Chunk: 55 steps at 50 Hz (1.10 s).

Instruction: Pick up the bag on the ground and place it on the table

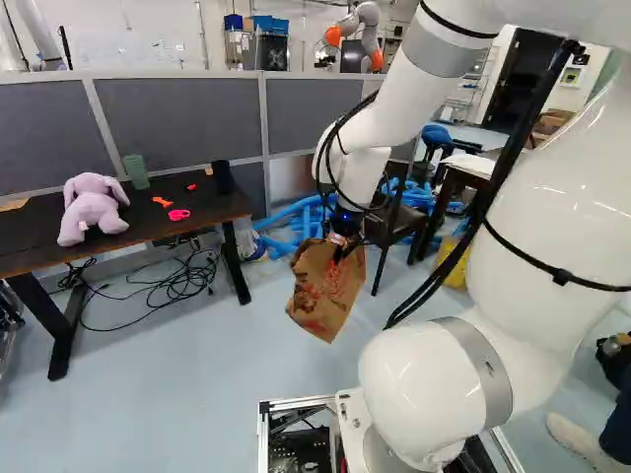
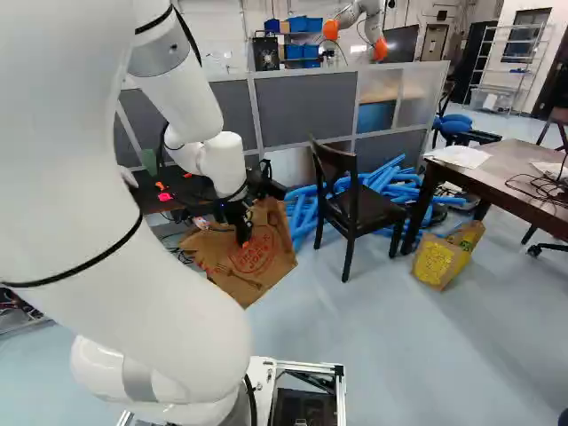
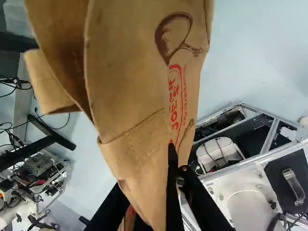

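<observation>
My gripper [image 1: 342, 239] hangs ahead of the base and is shut on the brown paper bag [image 1: 325, 291], which dangles above the floor. In the right base view the bag [image 2: 257, 257] spreads tilted around the gripper [image 2: 240, 220], its red print showing. Creased brown paper [image 3: 130, 96] fills much of the wrist view and runs down between the fingers of the gripper [image 3: 154, 207], partly hiding them. A dark table [image 1: 138, 235] stands at the left of the left base view, apart from the bag.
On the dark table are a plush toy [image 1: 92, 207], a green cup [image 1: 136, 171], a black cup [image 1: 223, 176] and small pink and orange items. Cables [image 1: 163, 286] lie beneath. A chair [image 2: 355, 209], blue tubes [image 2: 390, 182], a yellow bag [image 2: 444, 257] and another robot [image 2: 359, 13] stand beyond.
</observation>
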Available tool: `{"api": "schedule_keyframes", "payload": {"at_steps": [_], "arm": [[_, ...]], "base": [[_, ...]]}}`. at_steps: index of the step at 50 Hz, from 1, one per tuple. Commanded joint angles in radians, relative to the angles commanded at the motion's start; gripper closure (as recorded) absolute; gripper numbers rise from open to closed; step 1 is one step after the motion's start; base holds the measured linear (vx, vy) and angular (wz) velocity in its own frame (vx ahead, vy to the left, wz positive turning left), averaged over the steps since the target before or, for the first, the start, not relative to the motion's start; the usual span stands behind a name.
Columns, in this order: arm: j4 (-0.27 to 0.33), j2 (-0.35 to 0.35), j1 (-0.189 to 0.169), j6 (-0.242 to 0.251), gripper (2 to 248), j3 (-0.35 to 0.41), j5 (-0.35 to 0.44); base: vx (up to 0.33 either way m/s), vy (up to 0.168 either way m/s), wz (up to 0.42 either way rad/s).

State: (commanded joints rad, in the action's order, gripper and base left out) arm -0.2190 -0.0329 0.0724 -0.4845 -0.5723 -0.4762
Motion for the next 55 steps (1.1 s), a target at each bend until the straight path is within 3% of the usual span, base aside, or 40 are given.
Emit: {"api": "schedule_keyframes", "payload": {"at_steps": [35,55], "arm": [[0.085,-0.064,-0.02,0.0,228,-0.073,-0.183],[0.119,-0.089,-0.025,0.0,228,-0.123,-0.244]], "base": [[0.0,0.0,0.0],[0.0,0.0,0.0]]}}
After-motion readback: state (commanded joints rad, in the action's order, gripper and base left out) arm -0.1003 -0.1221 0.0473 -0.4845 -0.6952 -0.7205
